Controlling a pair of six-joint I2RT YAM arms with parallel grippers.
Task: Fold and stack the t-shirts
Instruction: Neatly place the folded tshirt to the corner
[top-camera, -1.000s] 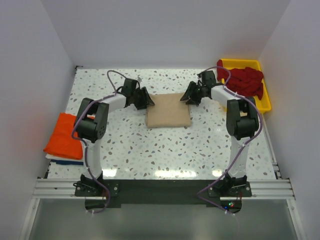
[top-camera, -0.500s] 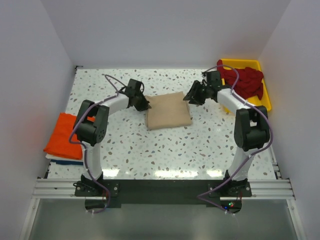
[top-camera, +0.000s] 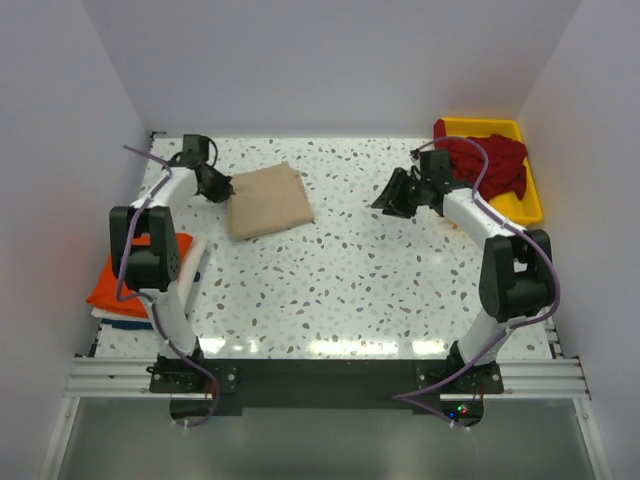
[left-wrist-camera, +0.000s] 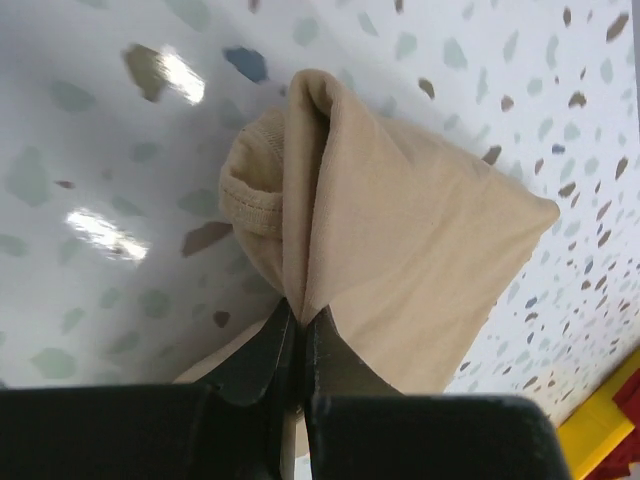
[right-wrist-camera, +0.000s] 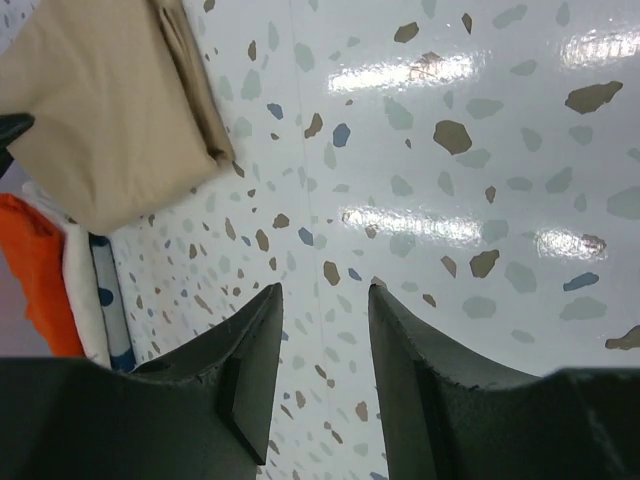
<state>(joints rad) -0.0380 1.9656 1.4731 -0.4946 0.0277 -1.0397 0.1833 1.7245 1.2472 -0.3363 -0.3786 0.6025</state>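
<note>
No legible text or markings.

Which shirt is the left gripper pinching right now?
The beige shirt, folded, its edge in the left gripper. The orange shirt lies apart at the left edge; the red shirts sit in the tray.

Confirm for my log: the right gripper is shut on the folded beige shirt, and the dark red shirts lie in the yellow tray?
No: the left wrist view shows the left gripper shut on the beige shirt; the right gripper is open, empty. The dark red shirts do lie in the yellow tray.
</note>
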